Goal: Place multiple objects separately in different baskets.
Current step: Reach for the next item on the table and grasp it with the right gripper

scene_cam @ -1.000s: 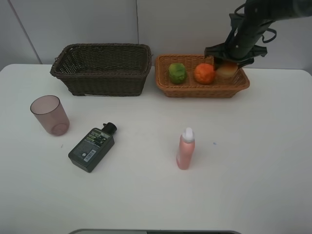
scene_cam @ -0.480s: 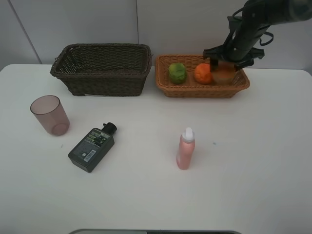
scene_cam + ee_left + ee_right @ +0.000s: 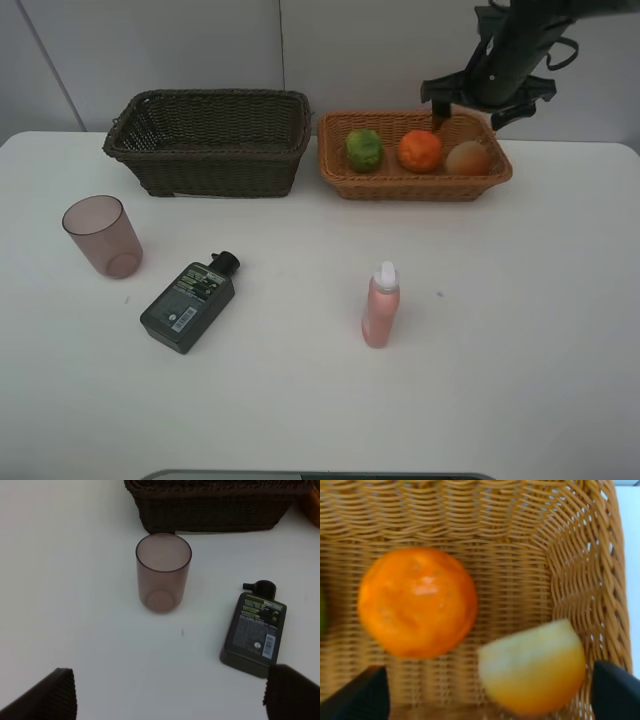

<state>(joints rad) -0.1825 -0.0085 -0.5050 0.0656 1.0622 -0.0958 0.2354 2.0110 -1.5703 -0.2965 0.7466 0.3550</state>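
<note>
Though blurry, peach [image 3: 535, 672] beside orange [image 3: 417, 602]

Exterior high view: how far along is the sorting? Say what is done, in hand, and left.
Done: green fruit, orange and peach lie in the tan basket. In hand: nothing; the right hand is open above the peach, the left hand open, facing the cup. Left: cup, dark bottle and pink bottle sit on the table, outside the dark basket.

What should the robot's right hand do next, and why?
Probably lift the right gripper clear of the tan basket: its jaws stand open, the peach lies loose in the basket beside the orange, and the pink bottle waits on the table.
</note>
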